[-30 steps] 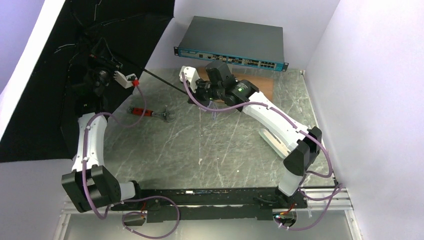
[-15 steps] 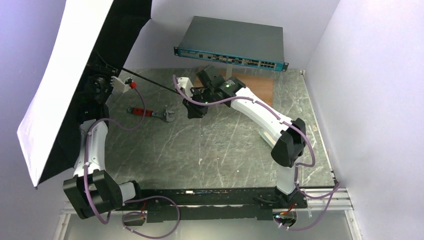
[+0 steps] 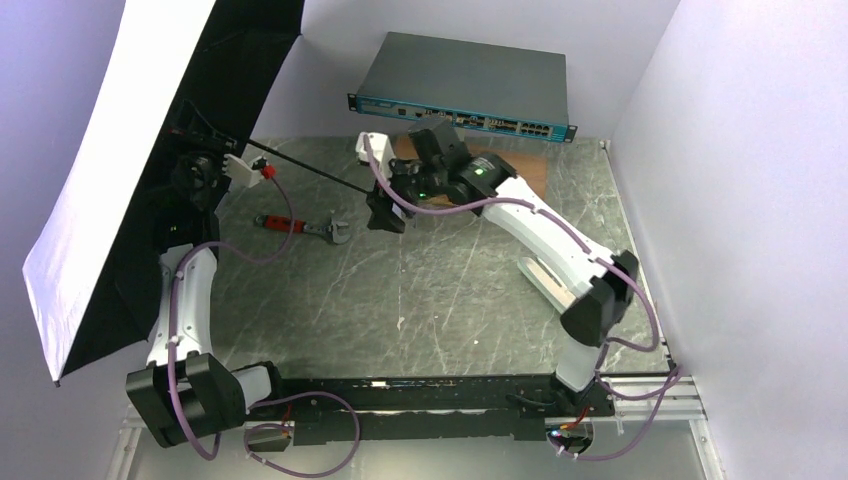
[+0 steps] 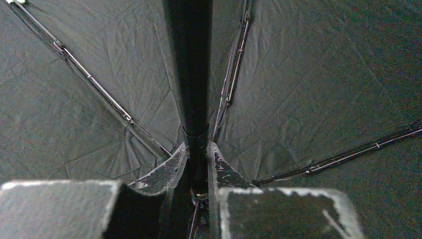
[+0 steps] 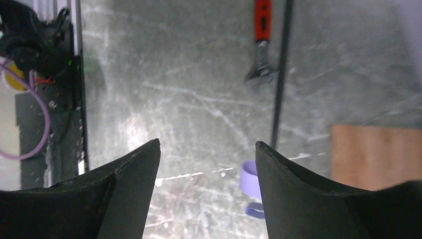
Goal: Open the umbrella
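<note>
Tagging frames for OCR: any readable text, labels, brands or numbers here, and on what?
No text is legible in any view.
The network switch has tiny marks on its blue front strip, too small to read.
The wrench shows no readable marking.
The umbrella shows no print.

Table top (image 3: pixel 400 300): grey-green, looks like stone, pale streaks, shiny spots from light. Back wall (image 3: pixel 480 18): plain, pale. Right wall (image 3: pixel 740 200): plain, a bit purple. Left wall (image 3: pixel 40 60): same. Dark flat box (image 3: pixel 465 75) at back of table, row of plug holes along front. Brown wood board (image 3: pixel 525 172) flat, just in front of box. Silver rail (image 3: pixel 660 395) at near edge.
</note>
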`<state>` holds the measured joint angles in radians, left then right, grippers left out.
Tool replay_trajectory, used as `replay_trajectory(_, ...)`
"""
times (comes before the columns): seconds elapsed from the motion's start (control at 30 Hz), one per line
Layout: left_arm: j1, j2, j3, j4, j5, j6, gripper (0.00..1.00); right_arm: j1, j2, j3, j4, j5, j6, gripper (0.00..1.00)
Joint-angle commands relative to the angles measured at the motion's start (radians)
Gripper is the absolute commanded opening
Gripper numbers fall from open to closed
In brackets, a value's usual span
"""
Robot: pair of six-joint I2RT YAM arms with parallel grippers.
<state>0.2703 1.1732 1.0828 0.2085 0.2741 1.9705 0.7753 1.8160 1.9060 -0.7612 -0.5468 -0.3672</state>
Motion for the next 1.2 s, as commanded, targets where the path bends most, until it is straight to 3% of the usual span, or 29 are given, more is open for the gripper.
replay_trajectory(0.0, -0.003, -0.051, 0.015, 0.051, 0.001, 0.0, 0.0, -0.003, -0.092, 0.0, 0.162, 0.071, -0.02, 0.76)
replay_trajectory(0.13, -0.003, -0.058, 0.017, 0.043, -0.001, -0.01, 0.0, -0.004, 0.031, 0.101, 0.054, 0.107, -0.058, 0.82)
replay_trajectory(0.37, -0.003, -0.068, 0.03, 0.028, -0.003, -0.024, 0.0, -0.002, 0.086, 0.044, 0.164, 0.098, -0.042, 0.8)
replay_trajectory(0.5, -0.003, -0.079, 0.049, -0.001, -0.003, -0.045, 0.0, -0.002, 0.126, 0.059, 0.157, 0.109, -0.048, 0.56)
replay_trajectory(0.63, -0.003, -0.084, 0.069, -0.064, 0.0, -0.068, 0.0, 0.003, 0.151, 0.096, 0.128, 0.082, -0.032, 0.0)
replay_trajectory(0.67, -0.003, -0.089, 0.075, -0.093, 0.001, -0.071, 0.0, 0.004, 0.153, 0.109, 0.126, 0.067, -0.017, 0.0)
replay_trajectory(0.7, -0.004, -0.096, 0.074, -0.123, 0.007, -0.076, 0.03, 0.002, 0.146, 0.113, 0.131, 0.053, -0.007, 0.0)
replay_trajectory(0.8, -0.004, -0.136, 0.043, -0.23, 0.061, -0.075, 0.36, 0.004, 0.097, 0.076, 0.214, 0.012, 0.058, 0.0)
replay_trajectory(0.9, -0.035, -0.188, -0.01, -0.343, 0.102, -0.084, 0.6, 0.01, 0.081, 0.097, 0.243, -0.023, 0.123, 0.0)
replay_trajectory(0.97, -0.078, -0.218, -0.07, -0.377, 0.094, -0.078, 0.64, 0.018, 0.081, 0.108, 0.25, -0.033, 0.148, 0.0)
replay_trajectory(1.17, -0.206, -0.274, -0.217, -0.358, 0.001, -0.035, 0.64, 0.044, 0.075, 0.109, 0.257, -0.057, 0.144, 0.0)
